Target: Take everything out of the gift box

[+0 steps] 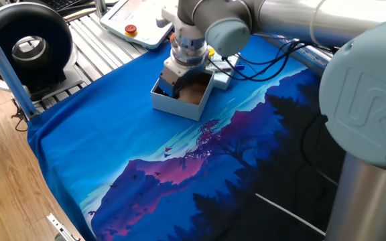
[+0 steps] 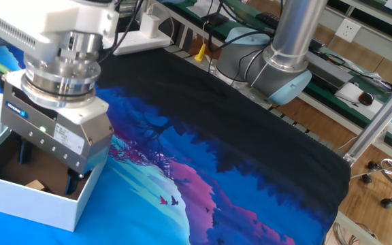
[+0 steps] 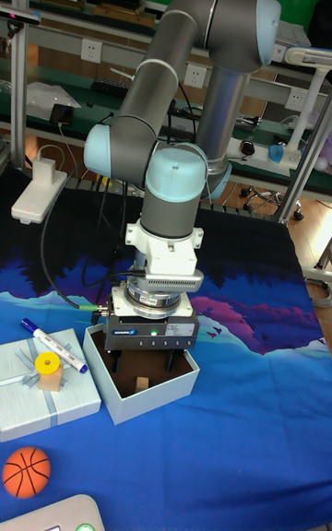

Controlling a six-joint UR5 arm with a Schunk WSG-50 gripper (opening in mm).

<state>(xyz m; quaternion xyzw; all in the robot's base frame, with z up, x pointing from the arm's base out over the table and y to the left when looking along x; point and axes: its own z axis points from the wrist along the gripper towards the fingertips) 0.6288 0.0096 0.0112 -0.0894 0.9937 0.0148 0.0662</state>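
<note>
Inside the gift box (image 3: pixel 157 395) you have the gripper (image 3: pixel 142 366) lowered, fingers spread wide (nothing held); one wooden cube (image 3: pixel 141 383) sits just below them.

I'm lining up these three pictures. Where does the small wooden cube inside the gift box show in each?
One fixed view: not visible; the end effector blocks the box interior.
The other fixed view: wooden cube at bottom left, on the box floor.
Tall fixed view: cube at lower centre, below the end effector.
Shared landmark: the gift box.
</note>
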